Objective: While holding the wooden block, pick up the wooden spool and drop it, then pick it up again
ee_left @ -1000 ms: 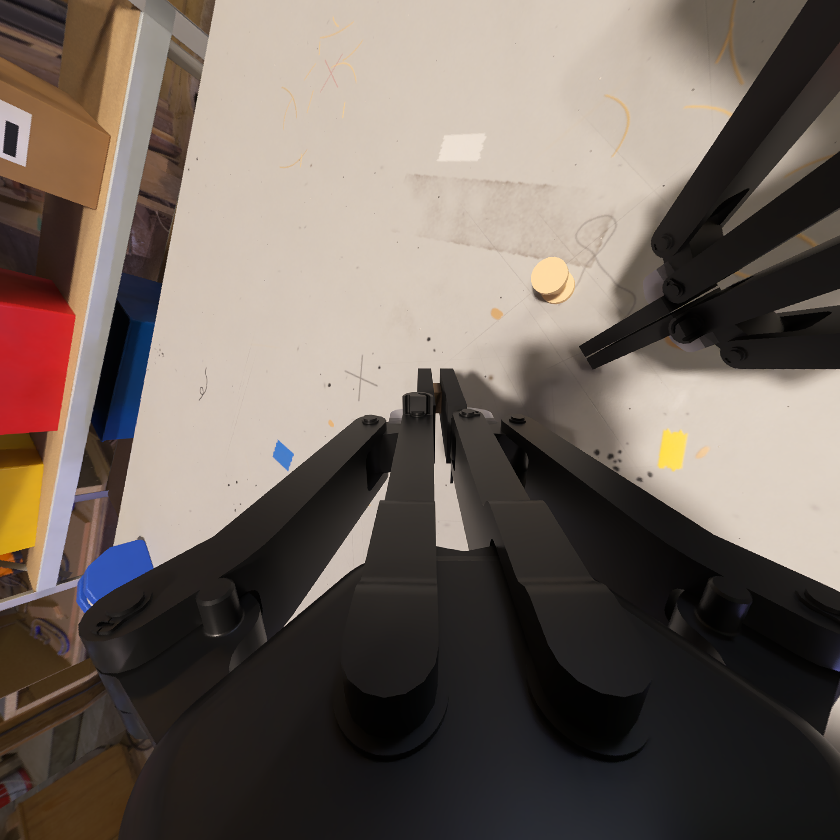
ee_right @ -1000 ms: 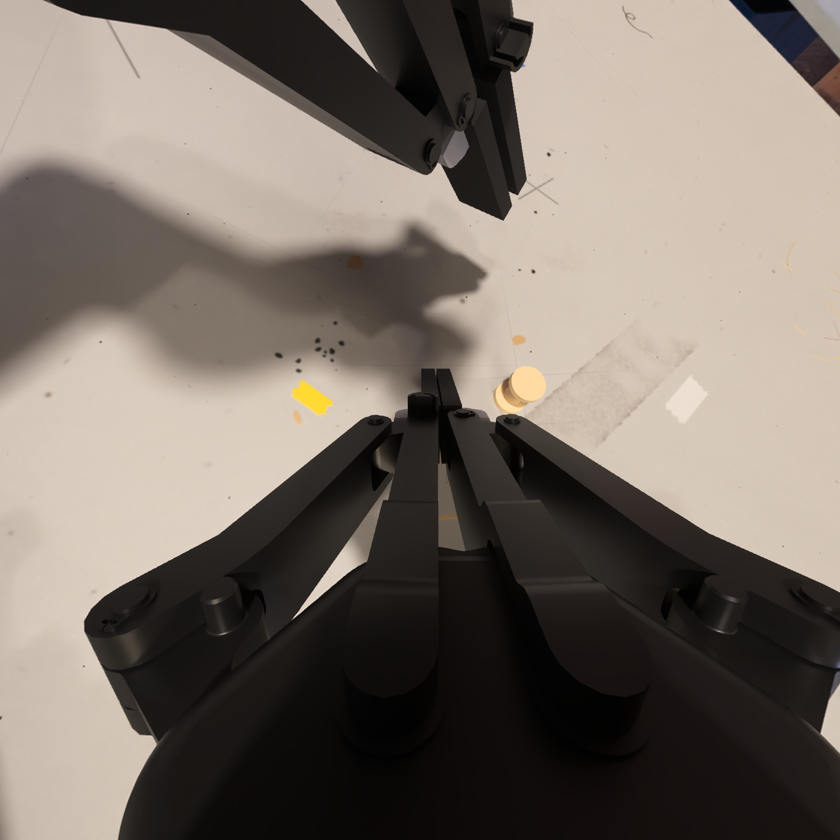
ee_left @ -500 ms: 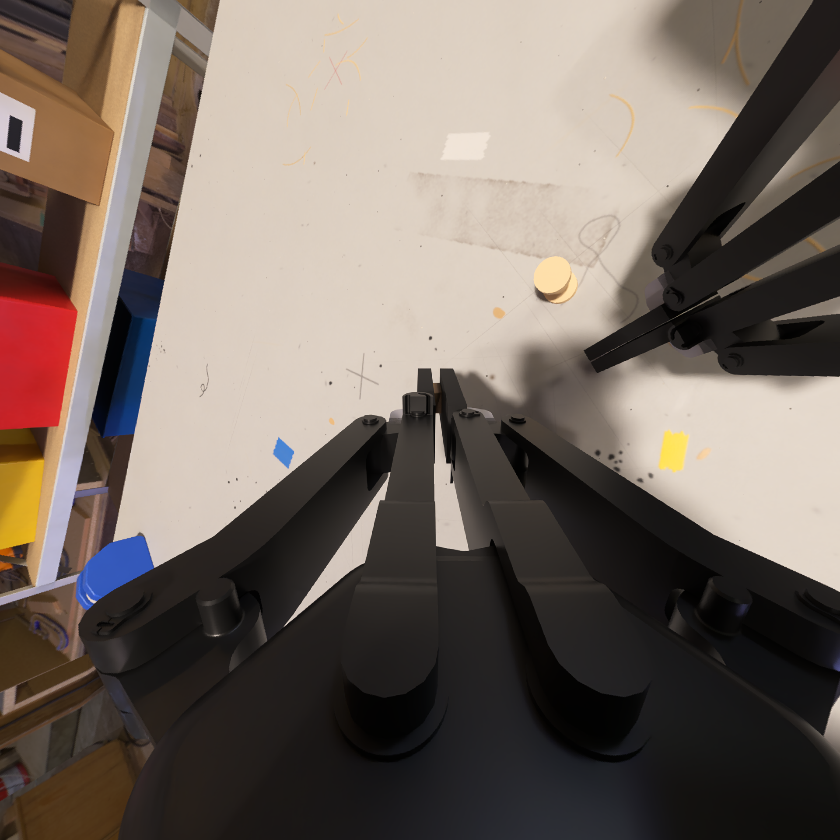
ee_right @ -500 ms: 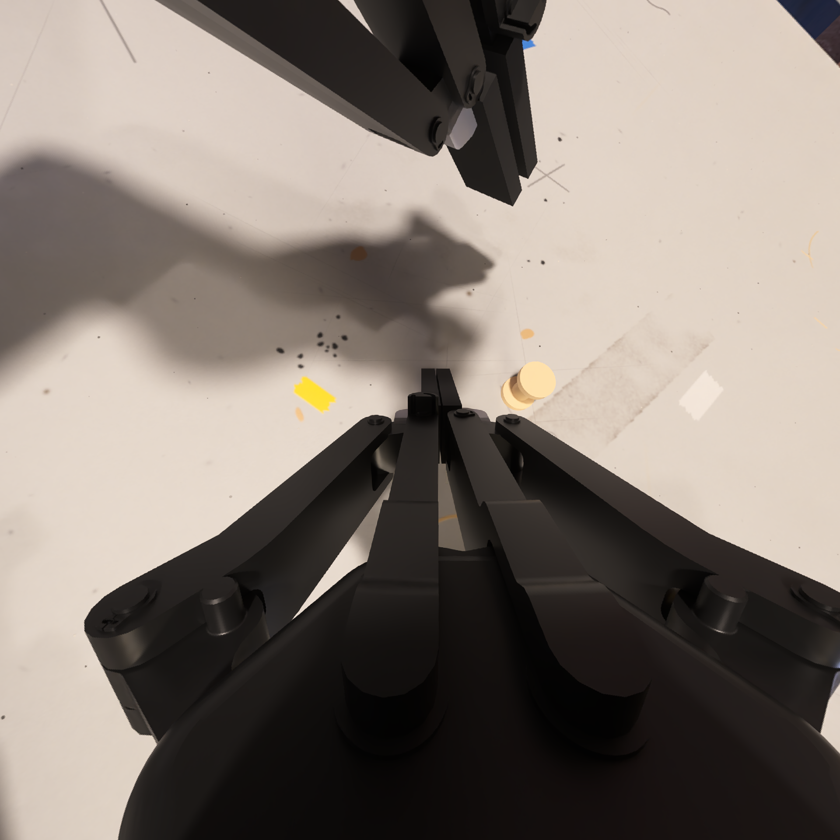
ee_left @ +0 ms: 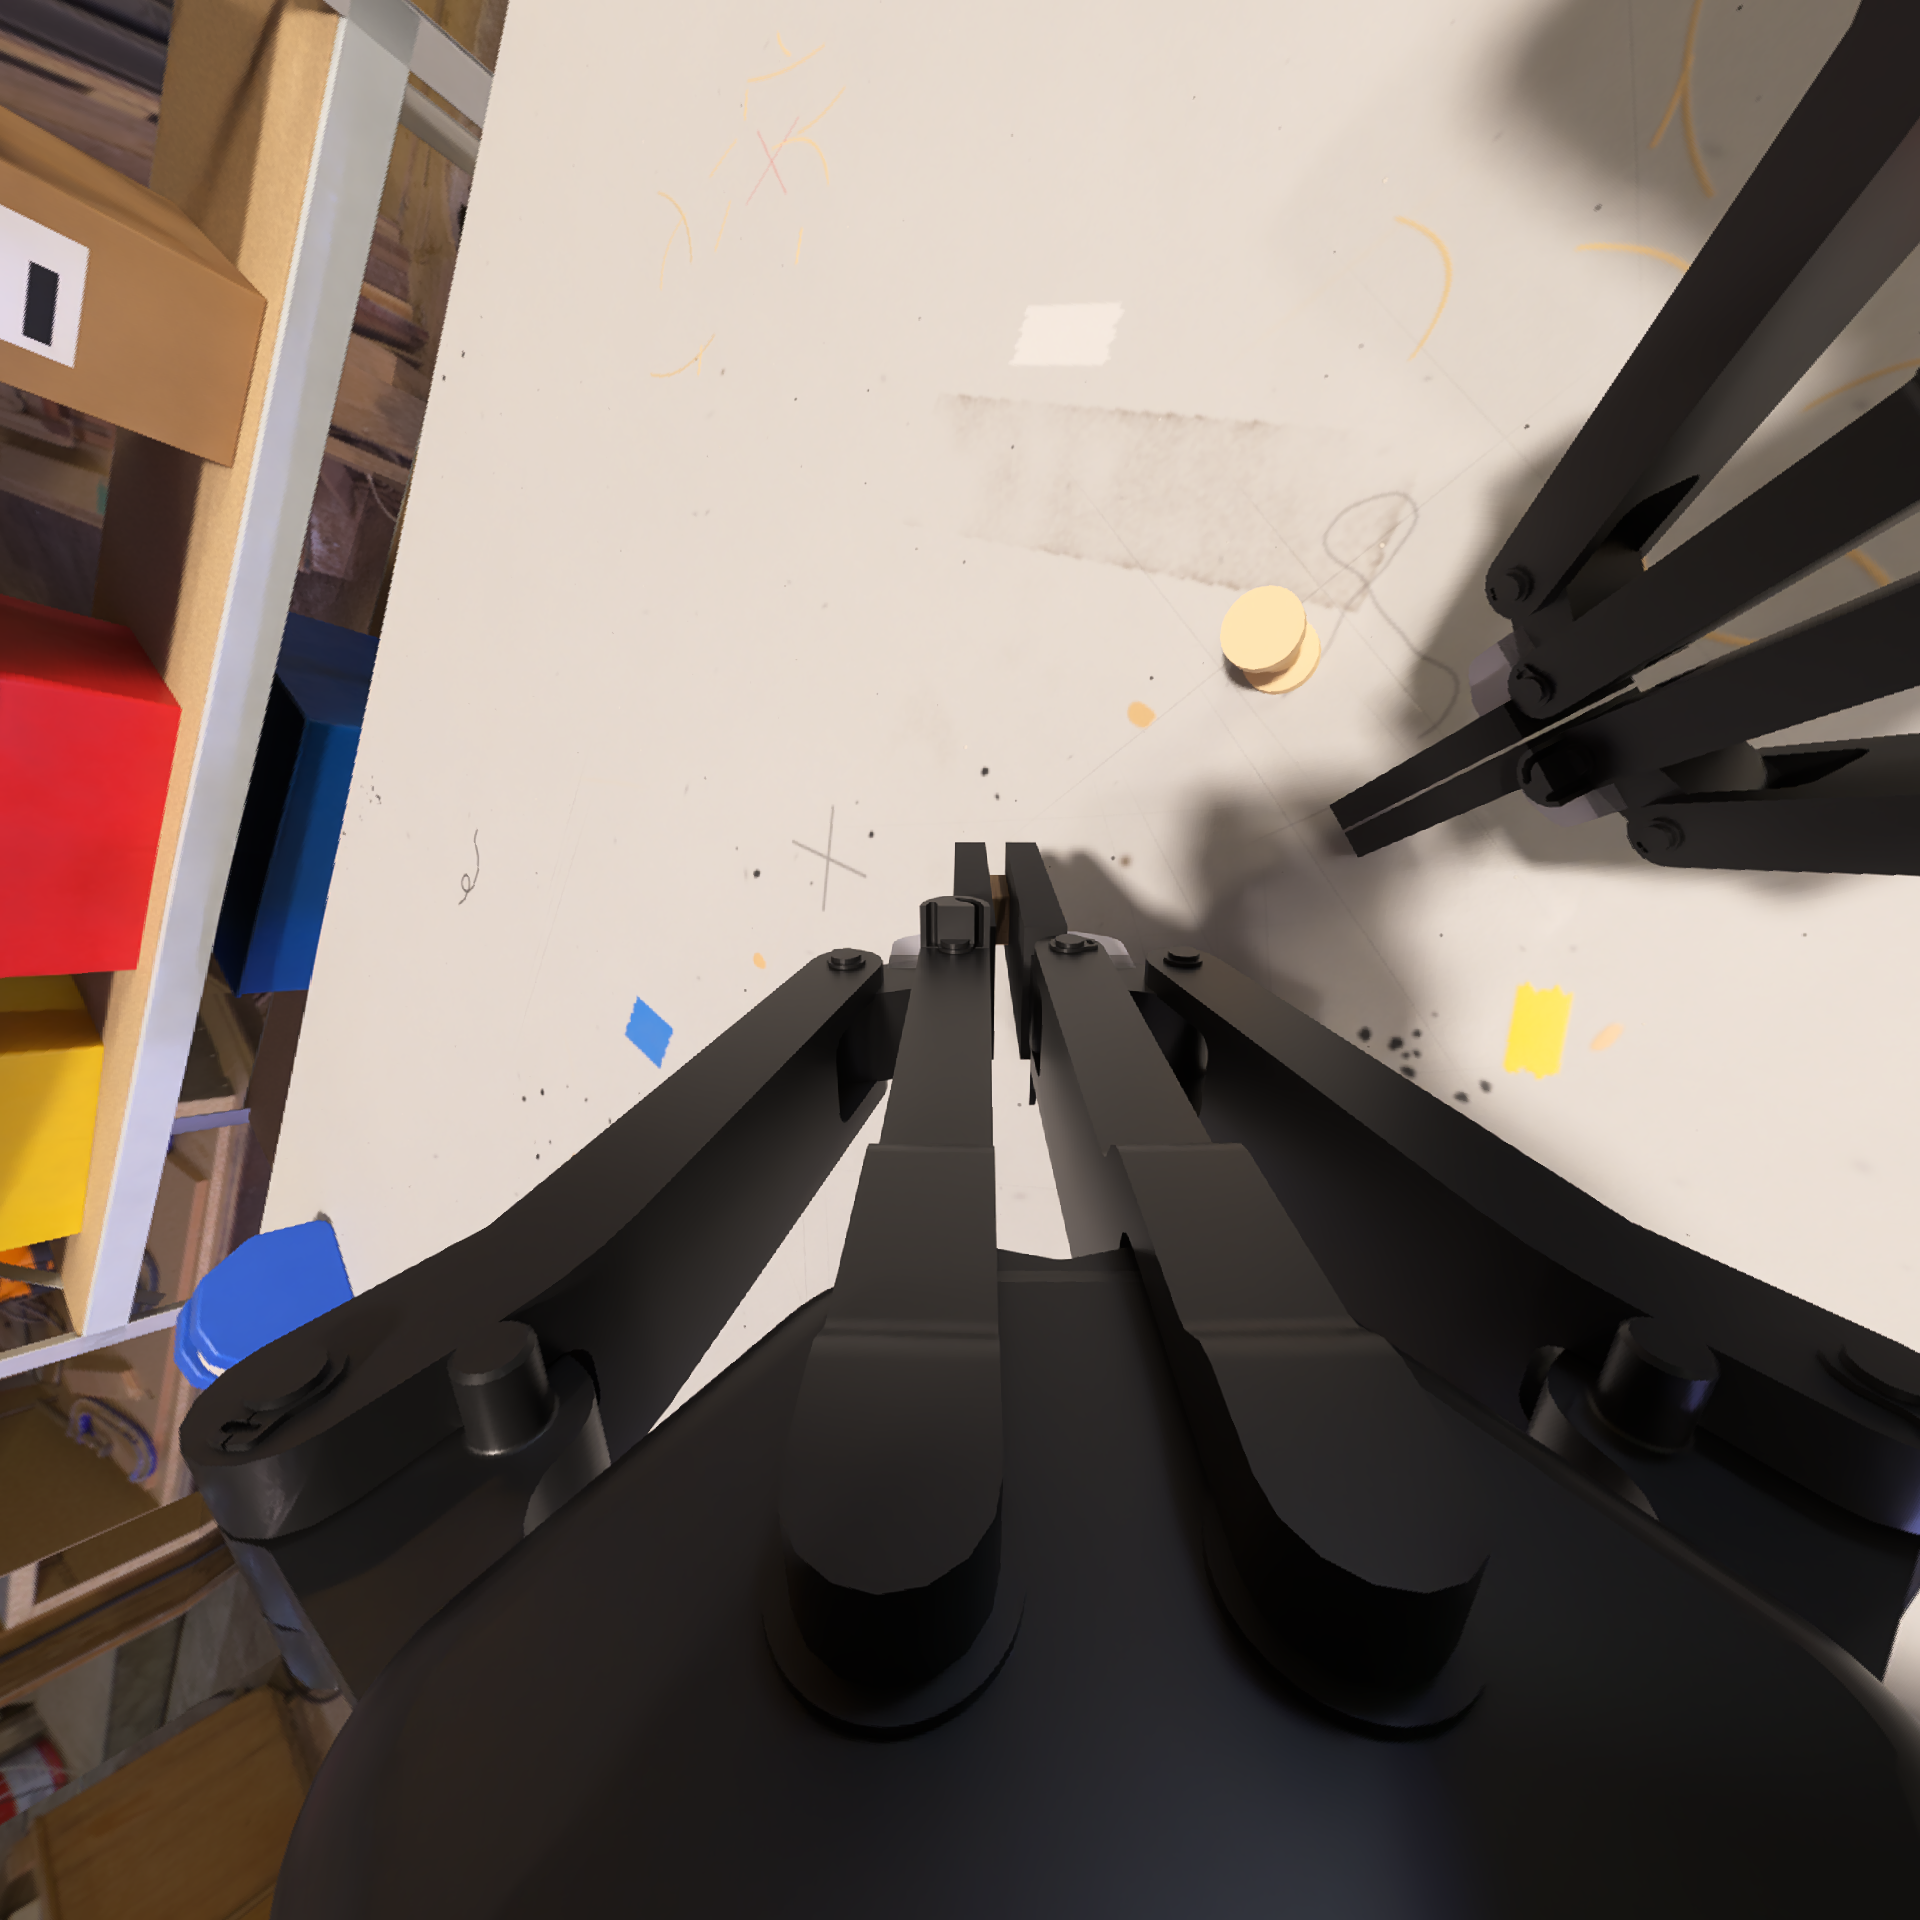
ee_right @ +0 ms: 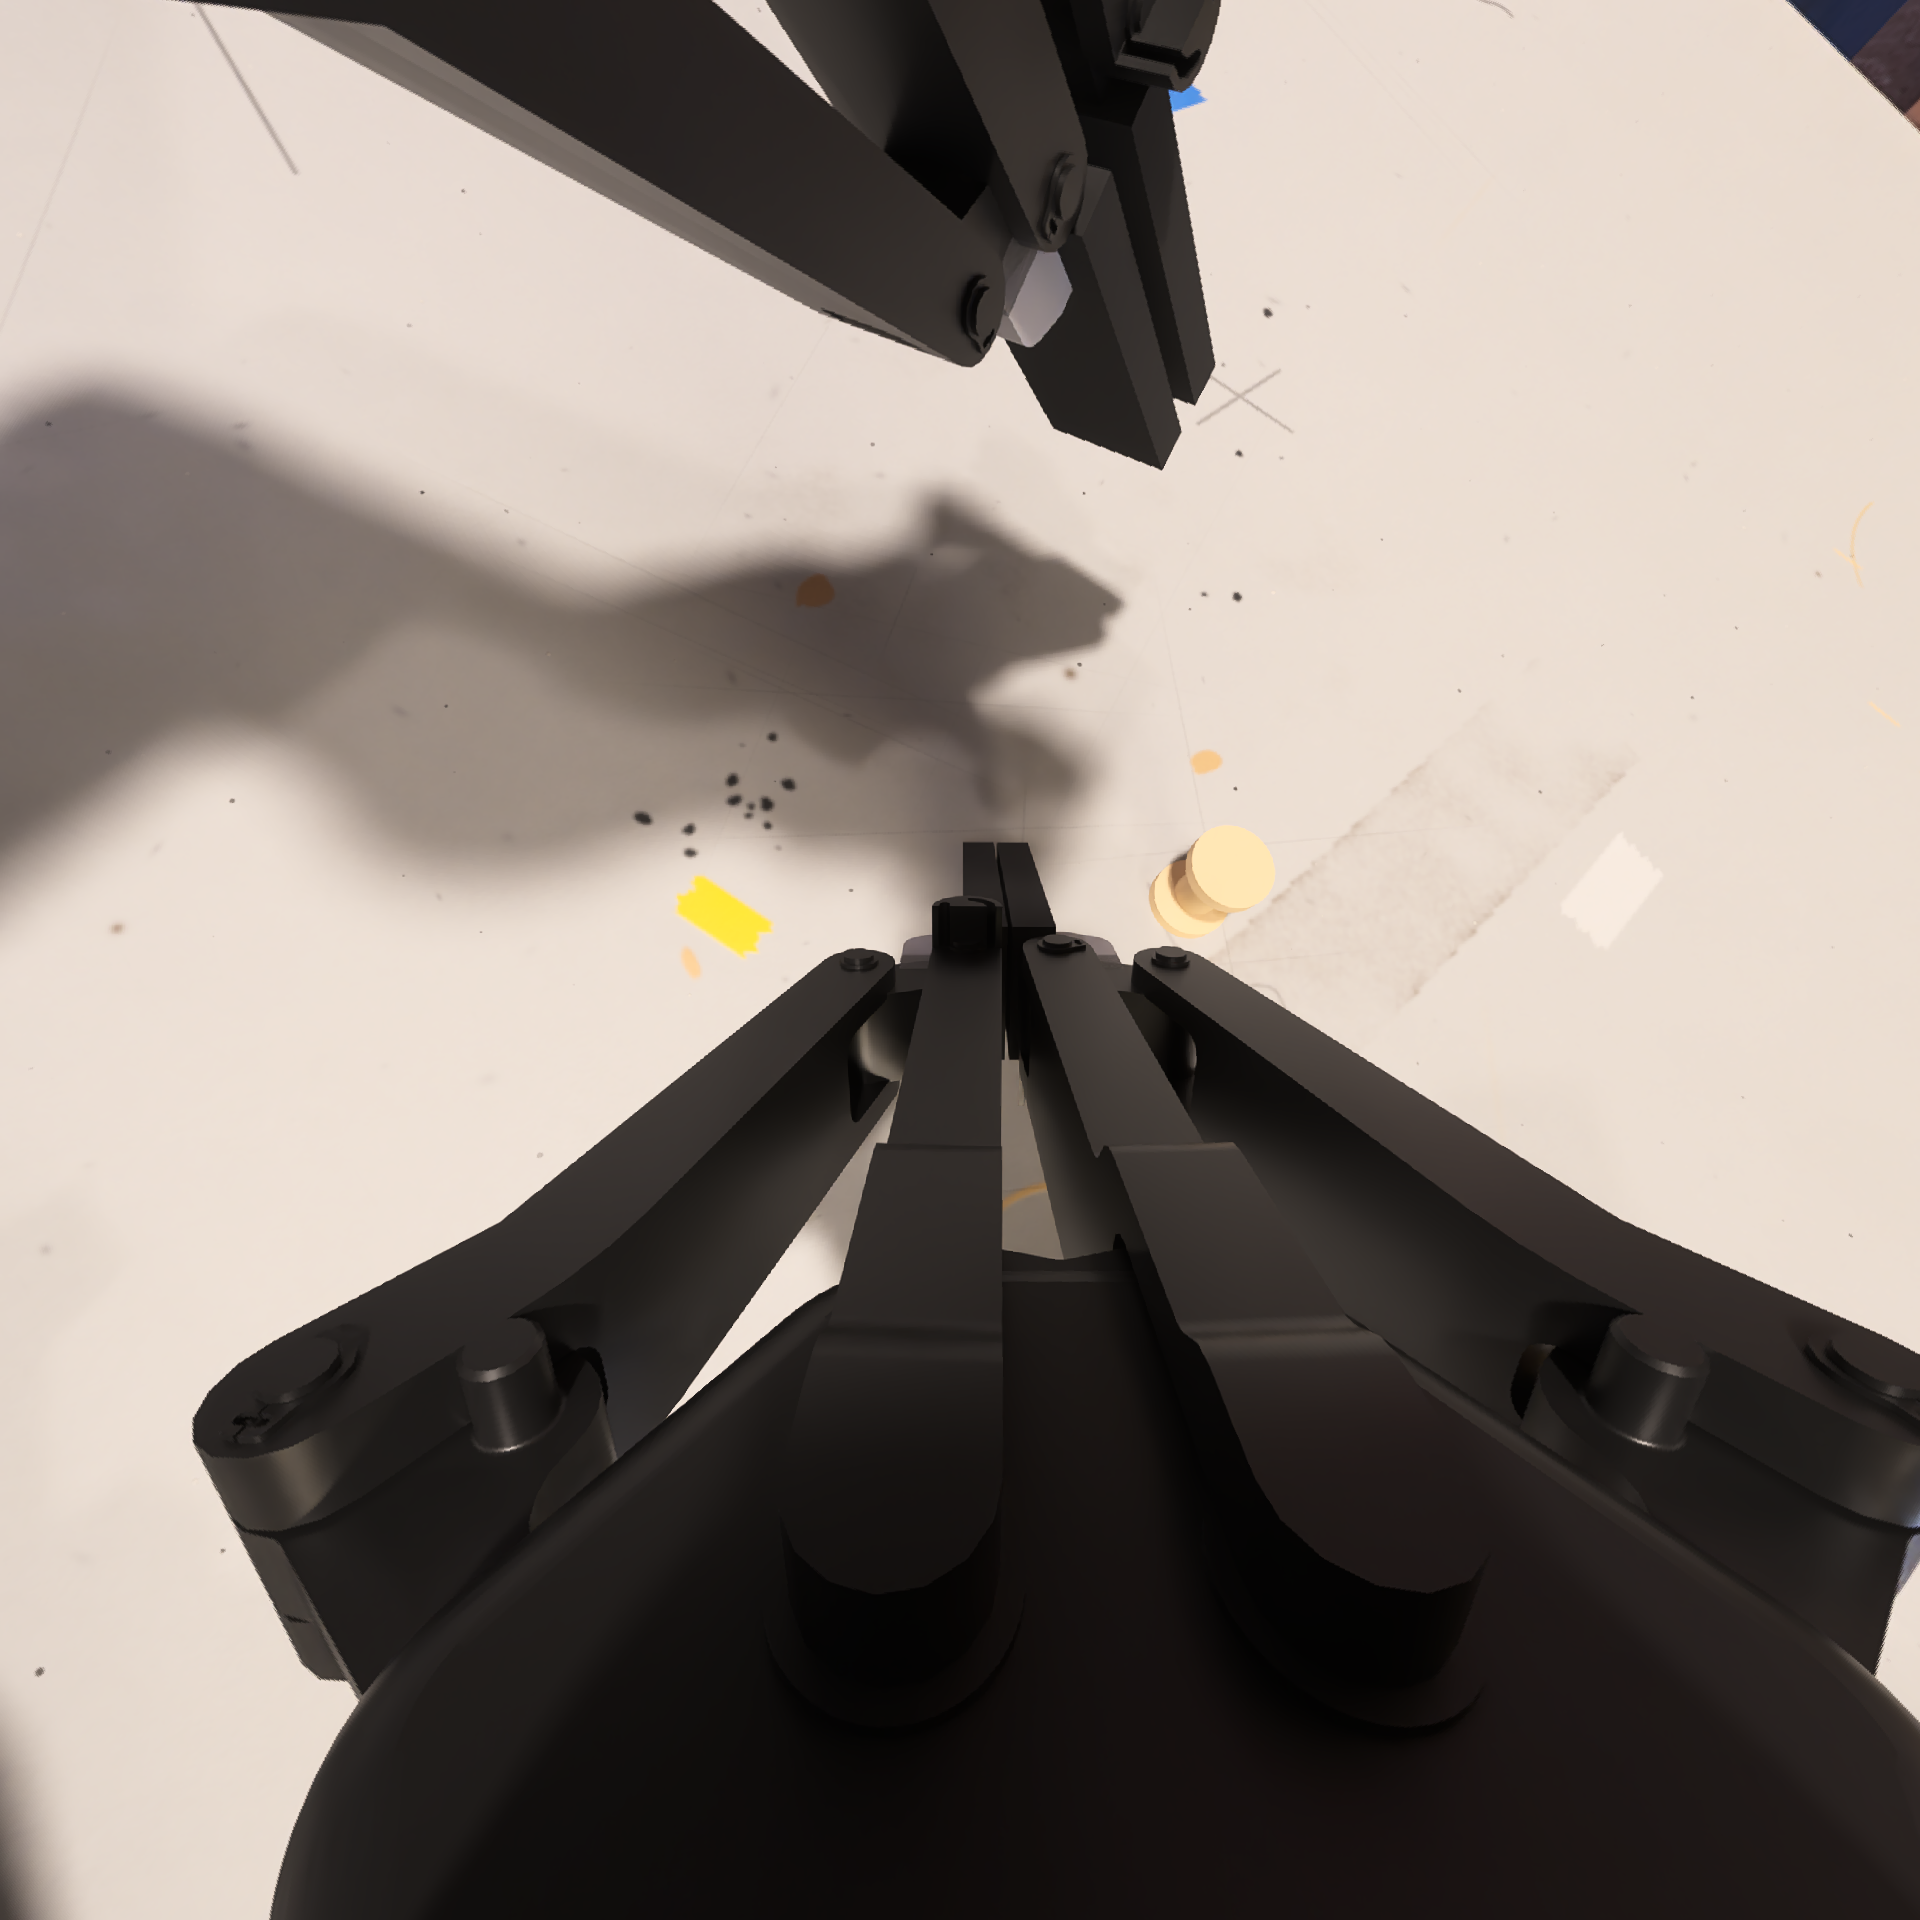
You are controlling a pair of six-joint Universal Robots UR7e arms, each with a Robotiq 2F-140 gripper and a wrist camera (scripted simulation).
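A pale wooden spool (ee_left: 1268, 636) stands upright on the white table, alone; it also shows in the right wrist view (ee_right: 1214, 881). My left gripper (ee_left: 995, 864) is shut on a thin brown wooden block (ee_left: 998, 906), of which only a sliver shows between the fingers, held above the table. My right gripper (ee_right: 1000, 868) is shut and empty, above the table just left of the spool. In the left wrist view the right gripper (ee_left: 1351, 831) sits right of the spool. In the right wrist view the left gripper (ee_right: 1143, 416) hangs at the top.
A shelf unit (ee_left: 260, 520) with a cardboard box (ee_left: 114, 312), a red bin (ee_left: 73, 790) and a yellow bin (ee_left: 42, 1112) stands past the table's left edge. Tape patches lie flat on the table: yellow (ee_left: 1536, 1029), blue (ee_left: 648, 1031), white (ee_left: 1066, 335).
The right gripper has drifted slightly, so the spool sits a little farther right in its view. The left gripper keeps its hold on the block. The spool has not moved.
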